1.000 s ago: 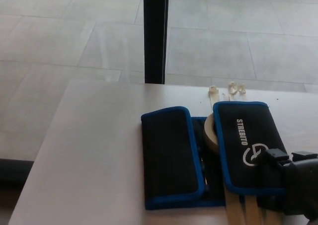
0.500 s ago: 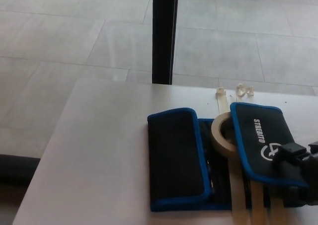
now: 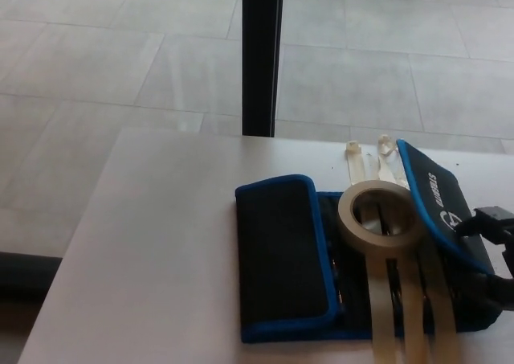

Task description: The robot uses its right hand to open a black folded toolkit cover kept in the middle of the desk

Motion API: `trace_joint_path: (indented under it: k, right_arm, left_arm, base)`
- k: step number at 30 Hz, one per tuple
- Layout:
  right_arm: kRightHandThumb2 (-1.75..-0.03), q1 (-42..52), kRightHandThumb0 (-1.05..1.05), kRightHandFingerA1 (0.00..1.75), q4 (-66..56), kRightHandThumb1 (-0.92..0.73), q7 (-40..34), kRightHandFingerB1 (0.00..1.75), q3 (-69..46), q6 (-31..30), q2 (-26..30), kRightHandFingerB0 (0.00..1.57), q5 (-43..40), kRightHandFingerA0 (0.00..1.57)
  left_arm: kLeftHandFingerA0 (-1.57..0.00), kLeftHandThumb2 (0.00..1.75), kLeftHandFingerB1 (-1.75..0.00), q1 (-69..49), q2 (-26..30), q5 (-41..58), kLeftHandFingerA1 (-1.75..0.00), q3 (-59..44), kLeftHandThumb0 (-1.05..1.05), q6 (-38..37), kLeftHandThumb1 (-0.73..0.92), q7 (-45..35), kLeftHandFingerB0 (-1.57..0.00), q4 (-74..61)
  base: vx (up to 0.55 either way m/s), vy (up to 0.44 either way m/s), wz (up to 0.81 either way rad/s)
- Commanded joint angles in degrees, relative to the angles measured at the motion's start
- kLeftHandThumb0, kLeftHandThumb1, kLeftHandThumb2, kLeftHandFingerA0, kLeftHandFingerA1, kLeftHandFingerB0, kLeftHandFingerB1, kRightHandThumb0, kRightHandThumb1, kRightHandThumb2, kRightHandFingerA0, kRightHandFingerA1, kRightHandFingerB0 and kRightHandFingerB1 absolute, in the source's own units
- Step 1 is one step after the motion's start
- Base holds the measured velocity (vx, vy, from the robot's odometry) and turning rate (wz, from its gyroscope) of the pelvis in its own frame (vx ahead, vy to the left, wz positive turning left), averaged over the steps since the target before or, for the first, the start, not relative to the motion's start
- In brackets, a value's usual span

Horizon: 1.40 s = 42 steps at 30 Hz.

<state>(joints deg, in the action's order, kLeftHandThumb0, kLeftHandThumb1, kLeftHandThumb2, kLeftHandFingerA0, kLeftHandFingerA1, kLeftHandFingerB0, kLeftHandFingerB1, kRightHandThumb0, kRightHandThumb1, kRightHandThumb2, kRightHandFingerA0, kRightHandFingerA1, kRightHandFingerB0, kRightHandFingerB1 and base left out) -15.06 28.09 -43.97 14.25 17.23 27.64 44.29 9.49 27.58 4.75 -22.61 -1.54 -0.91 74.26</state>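
Note:
A black toolkit cover with blue trim (image 3: pixel 281 255) lies in the middle of the white desk (image 3: pixel 161 243). Its left flap is folded flat over the kit's left part. Its right flap (image 3: pixel 438 197), printed with a white logo, is tilted up and swung outward, with my right hand (image 3: pixel 491 255) shut on its outer edge at the picture's right border. A roll of beige tape (image 3: pixel 348 219) rests on the uncovered inside of the kit. Beige strips (image 3: pixel 389 324) run across the inside toward the desk's near edge.
A black upright post (image 3: pixel 261 55) stands just behind the desk's far edge. Grey floor tiles lie beyond. The desk's left edge slants from the far left corner down to the picture's bottom left.
My right hand has lifted the right flap from lying flat to tilted up and outward, uncovering the whole tape roll and the strips beneath. The camera shifted slightly.

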Motion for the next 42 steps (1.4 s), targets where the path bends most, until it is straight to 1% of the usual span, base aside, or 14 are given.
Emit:
trace_joint_path:
  k: [1,7,11,18,23,24,26,33,35,36,37,39,40,42]
  right_arm:
    - [-0.73,2.2,-0.27,1.24,-4.7,-0.76,3.5,0.65,-19.5,-6.2,-13.9,0.91,-29.4,1.17]
    - [-0.85,1.8,-0.17,1.23,-11.2,-0.75,9.1,0.72,-32.2,-18.3,-20.7,0.83,-46.8,1.05]
    - [-0.9,6.8,-0.12,1.21,-13.6,-0.65,15.3,0.71,-38.7,-24.6,-18.4,0.85,-51.8,1.07]
    - [-0.87,10.5,-0.22,1.2,-9.0,-0.6,19.7,0.74,-49.1,-28.0,-12.3,0.94,-53.6,1.1]
    - [-0.82,11.1,-0.24,1.19,0.2,-0.62,16.9,0.76,-55.5,-24.4,-10.0,0.97,-52.9,1.03]
    - [-0.76,11.5,-0.29,1.2,1.0,-0.68,17.4,0.77,-56.3,-24.4,-9.8,0.93,-53.0,0.97]
    - [-0.76,14.1,-0.28,1.14,-1.5,-0.69,18.1,0.74,-57.1,-25.3,-10.8,0.85,-52.7,0.91]
    - [-0.74,20.5,-0.28,1.12,1.6,-0.62,22.4,0.76,-59.1,-21.1,-11.7,0.83,-52.0,0.89]
    - [-0.65,21.6,-0.27,1.16,3.2,-0.76,21.8,0.76,-61.0,-22.1,-12.1,0.71,-52.3,0.71]
    - [-0.61,22.5,-0.34,1.06,4.3,-0.73,21.5,0.69,-60.9,-22.5,-11.5,0.79,-50.6,0.83]
    - [-0.59,22.9,-0.38,0.86,6.1,-0.68,20.9,0.69,-60.2,-22.2,-10.5,0.84,-48.5,0.71]
    - [-0.59,23.5,-0.37,0.85,8.2,-0.66,20.5,0.73,-60.5,-22.4,-9.4,0.77,-46.9,0.61]
    - [-0.59,23.7,-0.35,1.0,8.9,-0.66,21.1,0.73,-61.4,-22.6,-8.9,0.79,-47.3,0.83]
    - [-0.6,22.5,-0.34,0.92,10.5,-0.69,21.0,0.66,-63.4,-22.4,-7.9,0.83,-48.3,0.89]
  left_arm:
    - [-1.52,0.82,-1.35,-0.2,1.4,1.1,-1.46,-0.4,-0.33,1.4,-0.39,-0.7,-1.24,0.1]
    - [-1.51,0.83,-1.36,-0.3,1.4,1.1,-1.45,-0.5,-0.33,1.5,-0.36,-0.4,-1.29,0.3]
    - [-1.46,0.84,-1.32,0.1,1.7,1.4,-1.44,-0.8,-0.34,1.9,-0.35,-0.9,-1.2,0.4]
    - [-1.51,0.84,-1.35,-0.2,1.8,1.7,-1.47,-1.1,-0.34,1.8,-0.37,-1.0,-1.23,0.0]
    - [-1.52,0.84,-1.37,0.0,1.8,1.4,-1.46,-0.9,-0.34,1.7,-0.36,-0.9,-1.3,0.4]
    - [-1.54,0.83,-1.35,0.0,1.7,2.1,-1.48,-1.5,-0.35,1.7,-0.39,-1.4,-1.21,0.3]
    - [-1.53,0.84,-1.35,-0.1,1.8,1.9,-1.46,-1.3,-0.34,1.6,-0.36,-1.3,-1.27,0.2]
    - [-1.5,0.84,-1.35,0.2,2.0,1.0,-1.44,-0.3,-0.34,1.9,-0.34,-1.4,-1.26,0.0]
    - [-1.51,0.83,-1.37,0.0,2.0,1.4,-1.46,-0.7,-0.35,1.1,-0.36,-2.2,-1.3,-0.1]
    - [-1.5,0.84,-1.36,0.0,2.0,1.6,-1.45,-0.9,-0.35,1.1,-0.35,-2.4,-1.29,-0.2]
    - [-1.49,0.83,-1.34,0.0,2.0,1.7,-1.45,-1.0,-0.35,1.1,-0.36,-2.4,-1.23,-0.1]
    - [-1.48,0.84,-1.33,-0.1,2.0,1.6,-1.43,-1.0,-0.33,1.3,-0.34,-2.4,-1.25,0.1]
    - [-1.48,0.82,-1.34,-0.2,2.0,1.4,-1.43,-0.8,-0.34,1.1,-0.36,-2.2,-1.27,0.1]
    - [-1.51,0.83,-1.34,-0.1,2.1,1.3,-1.45,-0.8,-0.34,1.4,-0.36,-2.2,-1.26,0.1]
  base:
    - [0.0,0.0,0.0]
    - [0.0,0.0,0.0]
    - [0.0,0.0,0.0]
    - [0.0,0.0,0.0]
    - [0.0,0.0,0.0]
    - [0.0,0.0,0.0]
    - [0.0,0.0,0.0]
    - [0.0,0.0,0.0]
    - [0.0,0.0,0.0]
    - [0.0,0.0,0.0]
    - [0.0,0.0,0.0]
    - [0.0,0.0,0.0]
    - [0.0,0.0,0.0]
    - [0.0,0.0,0.0]
